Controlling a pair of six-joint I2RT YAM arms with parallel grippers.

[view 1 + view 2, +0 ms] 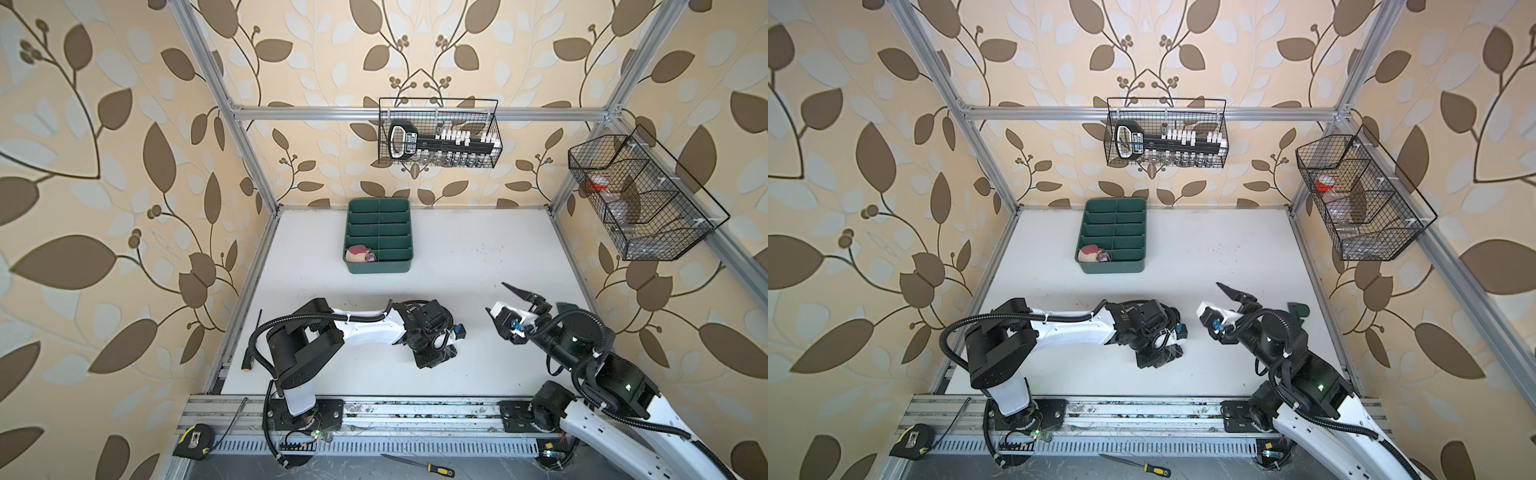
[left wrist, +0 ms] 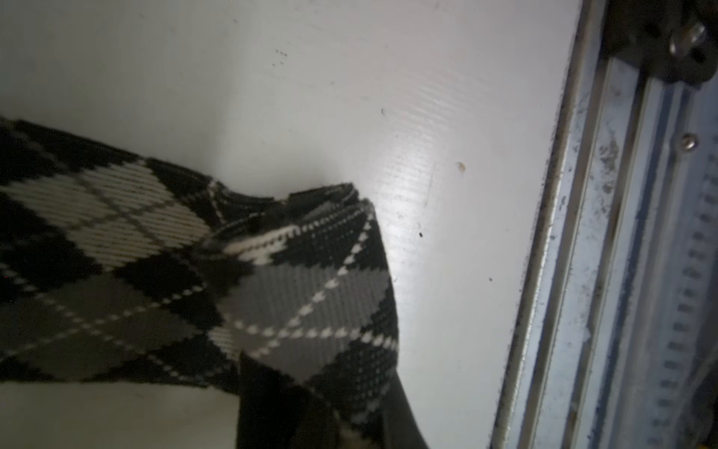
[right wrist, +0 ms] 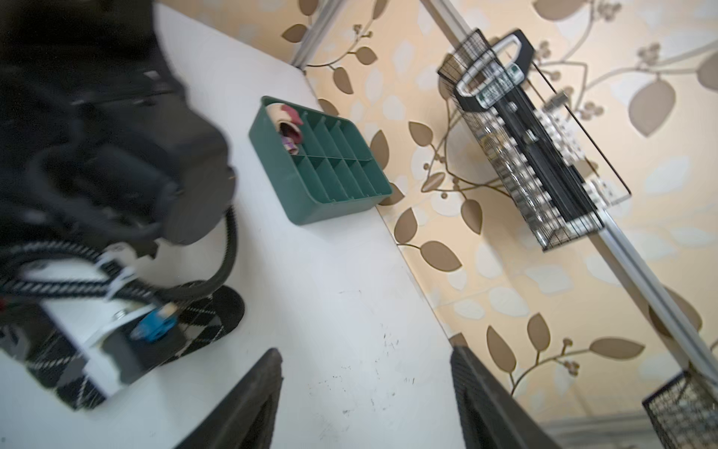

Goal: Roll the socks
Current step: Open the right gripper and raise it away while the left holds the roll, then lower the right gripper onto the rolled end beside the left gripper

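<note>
The left gripper [image 2: 342, 404] points down at the table [image 1: 457, 249] and is clamped on the folded end of the argyle sock [image 2: 116, 272]. The rest of the sock lies flat on the white surface. In both top views the wrist hides nearly all of it. The fold sits near the table's near edge, about midway along it, with the aluminium rail [image 2: 606, 233] just beyond.

The right gripper [image 3: 365, 373] is raised above the table toward the right near corner. Its fingers [image 3: 252, 400] stand well apart with nothing between them, and bare surface lies below.

A green tray [image 1: 378, 268] stands at the table's far edge, left of the middle, split into two columns of narrow compartments. The rolled beige sock [image 1: 360, 253] fills its near-left compartment.

A wire basket [image 1: 436, 99] hangs on the back rail and holds a black socket rack [image 1: 449, 143]. A second wire basket [image 1: 681, 232] hangs on the right rail. It holds something with a red top, too small to tell what.

The table is bare between the tray and the two arms, but a dark green object lies near its right edge, partly behind the right arm.
</note>
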